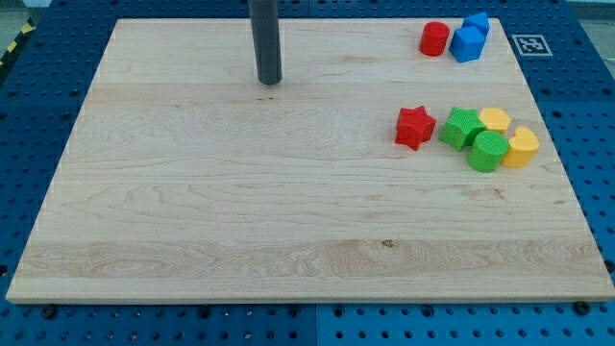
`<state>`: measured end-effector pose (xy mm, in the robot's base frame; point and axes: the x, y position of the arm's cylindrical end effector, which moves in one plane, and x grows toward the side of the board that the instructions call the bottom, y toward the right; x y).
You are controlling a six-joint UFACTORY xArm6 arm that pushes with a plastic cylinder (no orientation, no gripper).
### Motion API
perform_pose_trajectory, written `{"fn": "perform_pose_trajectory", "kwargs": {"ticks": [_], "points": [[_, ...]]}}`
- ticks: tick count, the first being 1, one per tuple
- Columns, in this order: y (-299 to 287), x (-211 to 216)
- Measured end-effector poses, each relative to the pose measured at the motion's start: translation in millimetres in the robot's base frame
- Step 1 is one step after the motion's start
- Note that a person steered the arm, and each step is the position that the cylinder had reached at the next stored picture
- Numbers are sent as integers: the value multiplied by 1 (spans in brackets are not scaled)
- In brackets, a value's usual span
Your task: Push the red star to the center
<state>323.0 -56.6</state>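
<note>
Camera view — red star (pixel 415 128) well right of my tip (pixel 269 82).

Red star (pixel 415 127) and cylinder (pixel 434 38); two blue blocks (pixel 469 38); two green (pixel 475 140); two yellow (pixel 509 135); pale wood board (pixel 240 192); dark grey rod (pixel 265 38).

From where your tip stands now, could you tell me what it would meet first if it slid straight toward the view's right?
My tip would likely meet nothing: the red star lies lower, the red cylinder higher.
</note>
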Motion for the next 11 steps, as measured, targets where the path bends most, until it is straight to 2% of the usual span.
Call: {"fn": "perform_pose_trajectory", "kwargs": {"ticks": [2, 4, 7, 11], "points": [[7, 5], [174, 5], [358, 20], [394, 84]]}}
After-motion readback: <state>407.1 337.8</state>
